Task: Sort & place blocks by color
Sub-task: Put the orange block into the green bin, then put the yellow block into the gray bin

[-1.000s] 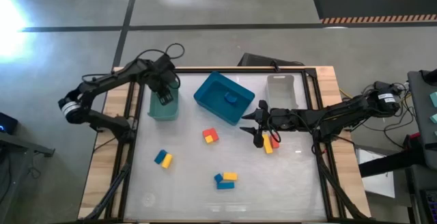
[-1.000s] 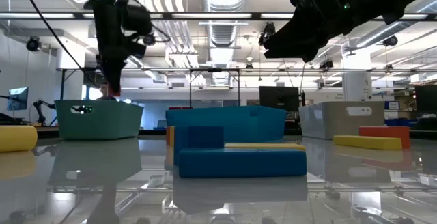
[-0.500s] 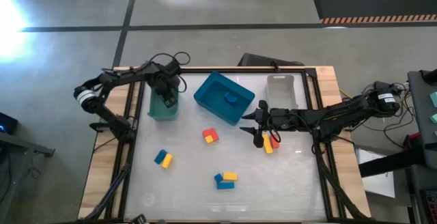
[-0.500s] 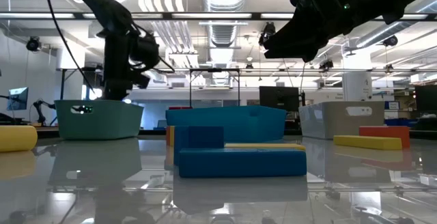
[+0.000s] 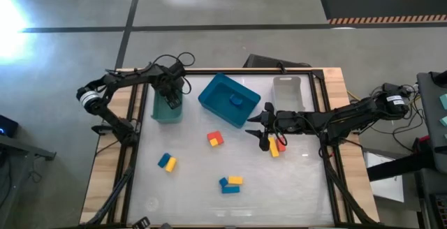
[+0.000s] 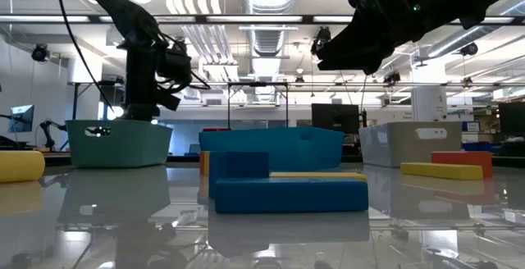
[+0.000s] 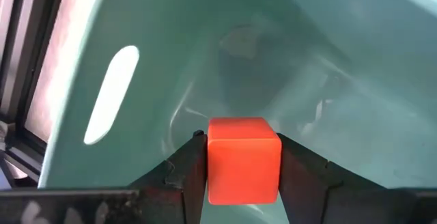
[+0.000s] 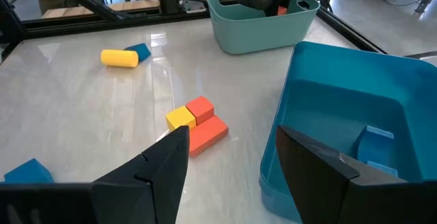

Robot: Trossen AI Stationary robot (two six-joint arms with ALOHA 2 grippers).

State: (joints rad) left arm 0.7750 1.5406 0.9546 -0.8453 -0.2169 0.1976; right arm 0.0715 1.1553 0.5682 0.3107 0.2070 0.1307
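Observation:
My left gripper stands over the green bin, shut on a red cube, with the bin's inside below it. My right gripper hovers open beside the blue bin, close to a red and a yellow bar. A blue block lies in the blue bin. On the table lie a red-and-yellow pair, a blue-and-yellow pair and a blue-and-yellow group. My left gripper pinches the red cube between its two fingers, one pad on each of two opposite side faces. The fingers point down from above into the green bin. The cube is lifted clear of the bin floor and sits level in the hold.
An empty-looking grey bin stands at the far right, beside the blue bin. The three bins line the table's far side. The table's black frame runs under my right arm. Open tabletop lies along the near edge.
My left gripper has turned more upright and sunk a little toward the green bin's rim, keeping the red cube; its elbow has swung toward the table's far side. In the last half second it has held still. My right arm has not moved.

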